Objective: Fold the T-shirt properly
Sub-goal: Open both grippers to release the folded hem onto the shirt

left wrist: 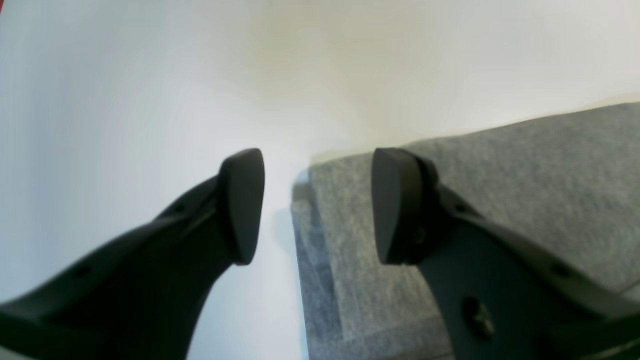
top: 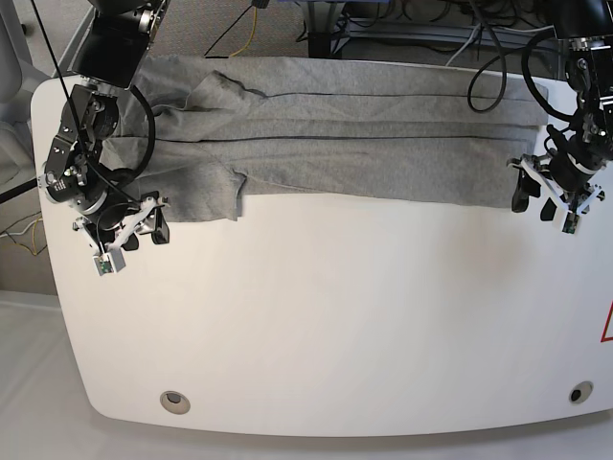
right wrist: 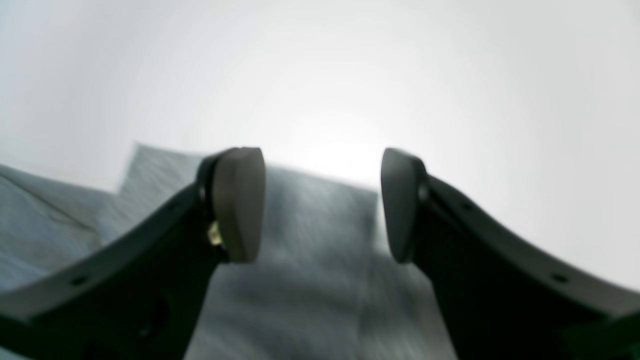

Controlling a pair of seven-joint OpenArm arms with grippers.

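Observation:
The heather-grey T-shirt [top: 364,144] lies plain side up as a long band across the far half of the white table [top: 335,316], with a sleeve [top: 206,192] hanging toward the near left. At the shirt's right end my left gripper [top: 533,201] stands open. In the left wrist view that gripper [left wrist: 317,205] straddles the cloth's corner [left wrist: 525,190], with nothing pinched. My right gripper [top: 144,233] is open by the sleeve's near edge. Seen from the right wrist, the right gripper [right wrist: 320,205] hovers over a grey flap [right wrist: 310,280] without gripping it.
Cables [top: 402,29] run over the floor behind the table. Two round grommet holes [top: 173,402] [top: 578,393] sit near the front edge. A red warning triangle [top: 605,326] marks the right rim. Both arms' black links rise at the far corners.

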